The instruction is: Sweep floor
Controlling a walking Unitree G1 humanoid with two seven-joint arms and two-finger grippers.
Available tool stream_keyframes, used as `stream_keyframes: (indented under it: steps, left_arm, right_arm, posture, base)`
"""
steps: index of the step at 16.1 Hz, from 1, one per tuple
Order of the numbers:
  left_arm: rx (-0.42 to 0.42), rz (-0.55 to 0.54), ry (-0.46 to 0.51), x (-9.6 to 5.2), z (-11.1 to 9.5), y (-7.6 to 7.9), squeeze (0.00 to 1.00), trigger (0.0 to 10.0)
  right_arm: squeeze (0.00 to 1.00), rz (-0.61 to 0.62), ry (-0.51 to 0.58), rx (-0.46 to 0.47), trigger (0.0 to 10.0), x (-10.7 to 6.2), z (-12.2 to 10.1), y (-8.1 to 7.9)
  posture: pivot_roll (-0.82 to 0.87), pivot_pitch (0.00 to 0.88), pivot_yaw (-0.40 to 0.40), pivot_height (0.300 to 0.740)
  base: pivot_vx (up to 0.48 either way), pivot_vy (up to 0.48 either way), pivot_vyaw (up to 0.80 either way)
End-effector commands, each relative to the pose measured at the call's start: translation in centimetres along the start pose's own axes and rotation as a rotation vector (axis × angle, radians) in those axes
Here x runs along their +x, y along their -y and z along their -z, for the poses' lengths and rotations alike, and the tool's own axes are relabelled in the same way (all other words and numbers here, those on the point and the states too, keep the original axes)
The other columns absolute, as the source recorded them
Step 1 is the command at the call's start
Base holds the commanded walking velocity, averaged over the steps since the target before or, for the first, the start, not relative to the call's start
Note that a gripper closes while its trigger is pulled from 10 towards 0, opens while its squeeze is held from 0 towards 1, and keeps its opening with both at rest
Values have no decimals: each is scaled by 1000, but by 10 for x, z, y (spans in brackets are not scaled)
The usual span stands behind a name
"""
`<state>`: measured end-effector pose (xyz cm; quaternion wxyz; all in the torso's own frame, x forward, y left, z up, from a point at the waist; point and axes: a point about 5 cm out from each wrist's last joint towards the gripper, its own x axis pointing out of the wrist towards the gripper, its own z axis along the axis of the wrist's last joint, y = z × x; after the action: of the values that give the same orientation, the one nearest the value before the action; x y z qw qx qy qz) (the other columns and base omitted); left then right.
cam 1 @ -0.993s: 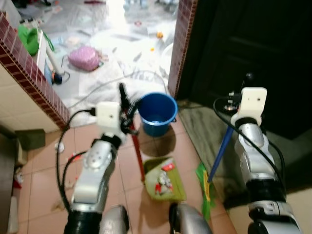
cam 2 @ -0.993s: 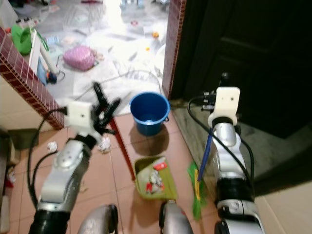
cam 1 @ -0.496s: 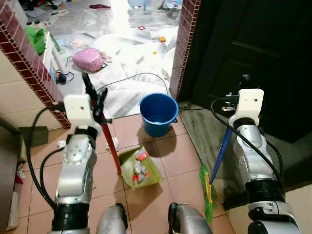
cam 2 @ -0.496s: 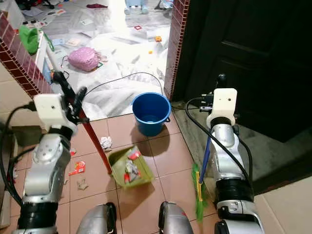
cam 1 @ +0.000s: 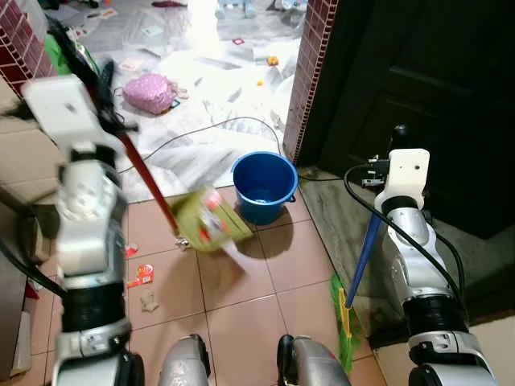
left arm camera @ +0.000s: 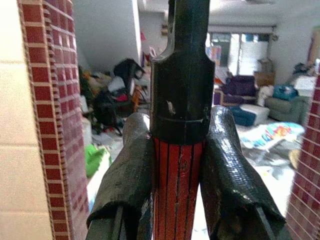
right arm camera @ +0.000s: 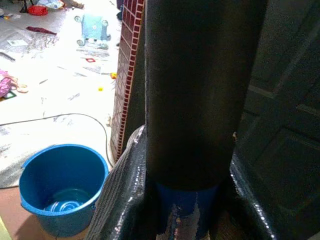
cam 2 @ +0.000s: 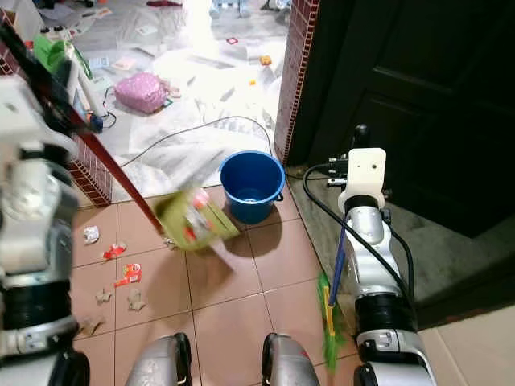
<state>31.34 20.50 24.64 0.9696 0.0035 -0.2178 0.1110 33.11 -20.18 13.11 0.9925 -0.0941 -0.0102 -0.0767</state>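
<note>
On the tiled floor before me, just at a doorway with a brick pillar (cam 1: 310, 72), I am carrying a green dustpan (cam 1: 208, 219) loaded with scraps. My left gripper (left arm camera: 175, 165) is clamping the dustpan's red handle (cam 1: 143, 173) between both fingers (left arm camera: 127, 180), with the arm raised high at my left. The pan is hanging in the air, tilted, just beside a blue bucket (cam 1: 264, 186) and not yet over its mouth. Its outline is blurring, so I judge it is swinging.

My right gripper (right arm camera: 182, 200) is closing tight around the blue broom handle (cam 1: 368, 245), holding it upright at my right. The broom's green bristles (cam 1: 344, 320) are resting on the tiles near my right foot.

Scraps of paper and red wrappers (cam 1: 141, 276) are lying on the tiles at my left, still to be swept.

The main risk, as I judge it, is spilling. The pan is tilting while short of the bucket, so litter could slide out onto the floor. A fast swing could also knock the bucket over. A black cable (cam 1: 205, 129) is trailing across the floor beyond the bucket, and it could snag the pan or my feet.
</note>
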Motion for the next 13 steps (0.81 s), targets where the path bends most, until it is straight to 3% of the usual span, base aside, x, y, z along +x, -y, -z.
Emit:
stream_keyframes:
  steps: [1,5,10,13]
  left_arm:
    - [-3,-23,71,4,-15,-3,0,10000]
    - [-34,-35,142,22,-32,-1,0,10000]
    - [-67,-13,227,39,-52,9,0,10000]
    - [-87,1,236,42,-53,12,0,10000]
  right_arm:
    - [0,-1,24,-35,10000,3,-5,2]
    - [0,-9,27,-40,10000,4,-4,1]
    - [0,-20,27,-46,10000,2,-1,-2]
    - [0,-21,23,-47,10000,1,1,-4]
  posture:
    - [-28,139,-10,740]
    - [-26,134,-14,740]
    - [-31,129,-7,740]
    - [-31,129,-5,740]
  base:
    - [0,0,0]
    - [0,0,0]
    - [358,0,0]
    - [340,0,0]
